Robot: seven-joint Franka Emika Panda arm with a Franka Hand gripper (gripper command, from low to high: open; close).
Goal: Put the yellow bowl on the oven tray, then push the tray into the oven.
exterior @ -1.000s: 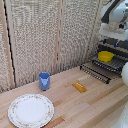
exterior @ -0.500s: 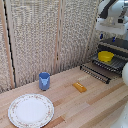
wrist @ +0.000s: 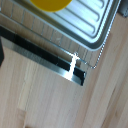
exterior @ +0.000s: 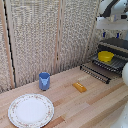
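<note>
The yellow dish [exterior: 105, 56] is a small round bowl resting on the baking sheet [exterior: 116, 63], which sticks out of the oven [exterior: 119, 46] at the exterior view's right. My grabber [exterior: 112, 34] hangs from the white arm above the dish, clear of it, and looks open with nothing in it. In the wrist view the yellow dish [wrist: 50, 4] shows only partly at the picture's edge, on the ribbed silvery baking sheet [wrist: 80, 22]. My fingertips do not show clearly there.
The oven's drop-down door [exterior: 96, 72] lies open over the wooden table [exterior: 75, 107]; its dark edge [wrist: 47, 56] crosses the wrist view. A blue cup [exterior: 44, 80], an orange-yellow block [exterior: 79, 87] and a patterned white plate [exterior: 31, 110] stand on the table. A slatted screen is behind.
</note>
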